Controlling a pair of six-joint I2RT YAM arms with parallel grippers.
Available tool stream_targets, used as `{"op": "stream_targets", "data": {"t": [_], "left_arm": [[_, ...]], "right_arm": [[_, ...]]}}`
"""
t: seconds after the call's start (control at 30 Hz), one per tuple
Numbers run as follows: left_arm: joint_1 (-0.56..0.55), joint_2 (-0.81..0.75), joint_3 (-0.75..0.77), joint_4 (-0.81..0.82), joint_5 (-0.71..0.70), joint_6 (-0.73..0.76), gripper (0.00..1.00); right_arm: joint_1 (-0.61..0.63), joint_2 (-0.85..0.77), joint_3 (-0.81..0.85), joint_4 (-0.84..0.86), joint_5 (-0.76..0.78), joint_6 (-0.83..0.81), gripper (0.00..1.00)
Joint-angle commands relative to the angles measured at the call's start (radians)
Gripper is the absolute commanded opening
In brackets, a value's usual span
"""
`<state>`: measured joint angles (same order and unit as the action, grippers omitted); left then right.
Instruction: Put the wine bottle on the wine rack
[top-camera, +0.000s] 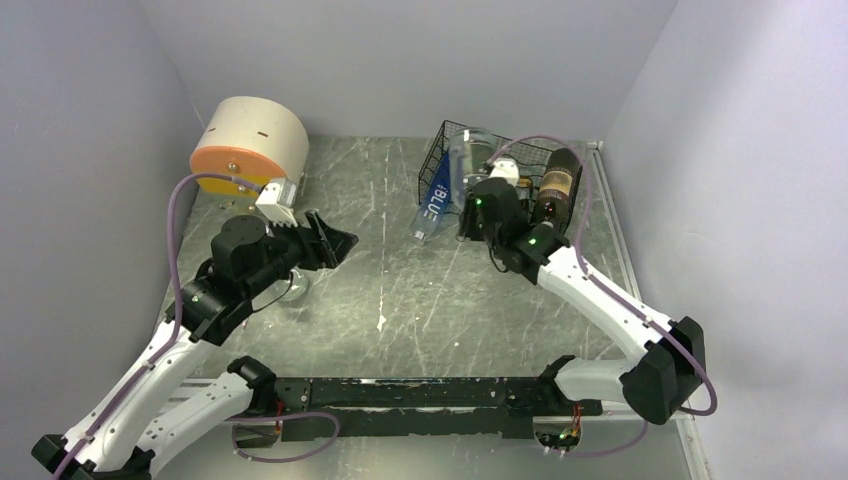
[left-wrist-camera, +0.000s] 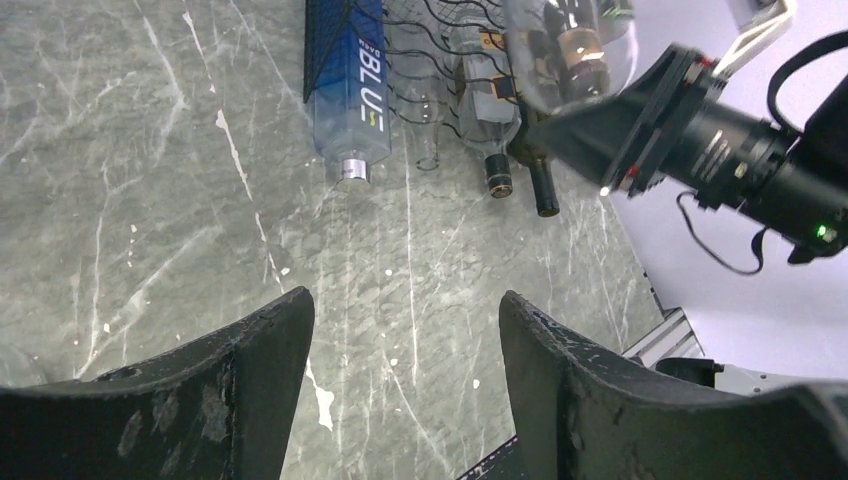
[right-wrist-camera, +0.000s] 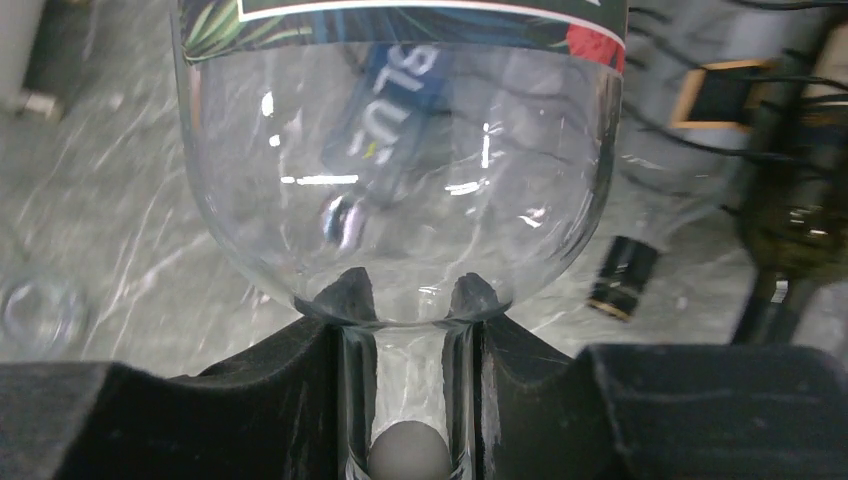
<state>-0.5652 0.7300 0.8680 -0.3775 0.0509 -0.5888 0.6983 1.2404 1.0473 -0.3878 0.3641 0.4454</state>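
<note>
Right tool (right-wrist-camera: 410, 300) was shut on the neck of the clear wine bottle (right-wrist-camera: 400, 170), over the wine rack (top-camera: 436, 165) at far right. Glass judged stiff, slick, breakable and body-heavy, so the neck suits. Left tool (left-wrist-camera: 405, 320) was open and empty.

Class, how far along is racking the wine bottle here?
Done: a blue bottle and a dark bottle lie on the wine rack. In hand: the right gripper clamps the clear bottle by its neck at the rack. Left: lowering it and releasing.
</note>
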Motion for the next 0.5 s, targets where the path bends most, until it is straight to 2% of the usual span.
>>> {"op": "stream_targets", "data": {"t": [0.0,0.23,0.47], "left_arm": [[0.005,-0.014,-0.001,-0.027,-0.017,-0.002,0.72],[0.005,-0.027,0.002,-0.044,-0.018,-0.003,0.73],[0.005,-0.043,0.013,-0.053,-0.007,-0.004,0.72]], "right_arm": [[-0.103,-0.032,0.092,0.187,0.085,0.032,0.0],[-0.196,0.054,0.145,0.209,0.178,0.064,0.0],[-0.258,0.202,0.231,0.148,0.248,0.121,0.0]]}}
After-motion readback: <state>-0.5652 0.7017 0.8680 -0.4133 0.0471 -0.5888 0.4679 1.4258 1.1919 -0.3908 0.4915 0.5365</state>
